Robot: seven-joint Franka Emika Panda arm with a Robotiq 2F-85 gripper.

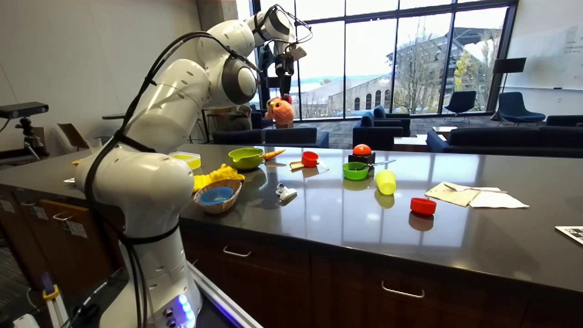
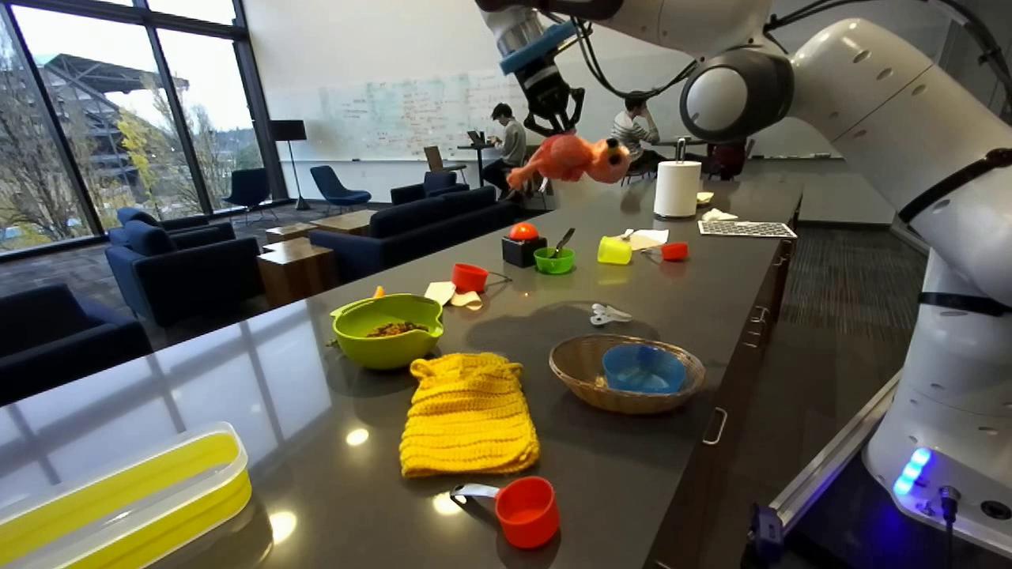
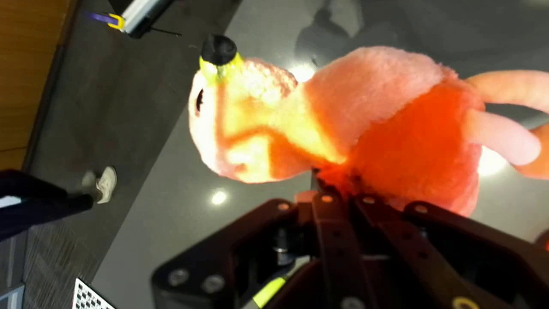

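An orange-pink plush toy with a yellow beak-like muzzle and dangling legs hangs in the air above the dark counter. It shows in both exterior views (image 1: 281, 112) (image 2: 571, 158) and fills much of the wrist view (image 3: 386, 111). My gripper (image 2: 553, 130) is shut on it from above, pinching the fabric between its head and body. The fingers nearly meet in the wrist view (image 3: 343, 189), and their tips are sunk in the plush. The toy lies roughly sideways, well apart from the counter and the things on it.
On the counter (image 2: 332, 506) stand a green bowl (image 2: 387, 344), a wicker basket (image 2: 573, 379) holding a blue bowl (image 2: 644, 370), a yellow knit cloth (image 2: 470, 415), a red measuring cup (image 2: 527, 514), a yellow cup (image 1: 386, 182), and a black box (image 2: 522, 251) with an orange dome.
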